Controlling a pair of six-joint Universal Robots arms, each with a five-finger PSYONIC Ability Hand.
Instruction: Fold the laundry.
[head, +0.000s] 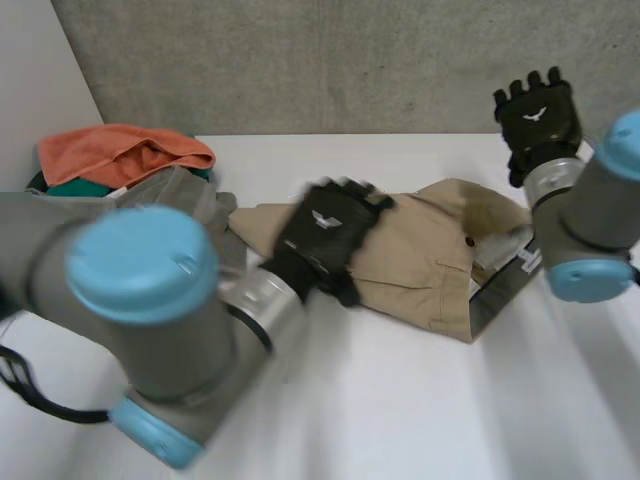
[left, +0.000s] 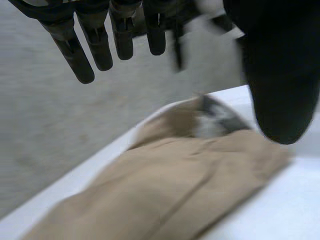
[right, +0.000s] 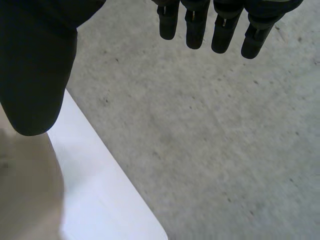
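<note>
Tan garment (head: 430, 260) lies flat on white table (head: 400, 420), approx. mid-table, long axis running left to right; cloth is creased, w/ a dark button (head: 469, 241) and a pale lining (head: 508, 250) showing at its right end. L. hand (head: 325, 235) hovers over the garment's left half, palm down. R. hand (head: 538, 115) is raised at the table's far right side, well apart from the cloth. Head view adds a laundry pile at far left: orange cloth (head: 120, 150) on top, teal cloth (head: 75, 187) under it, grey garment (head: 190, 195) beside, near the tan garment's left end. L. wrist view gives the hand's state: fingers (left: 95, 45) straight, thumb (left: 282, 75) spread apart, nothing held; tan garment (left: 165, 195) lies below the palm, w/ a lengthwise seam and the pale lining at its far end. R. wrist view: fingers (right: 220, 25) straight and empty over a grey concrete surface (right: 210, 140), w/ the table edge (right: 100, 190) and a bit of tan garment (right: 25, 190) below the thumb
</note>
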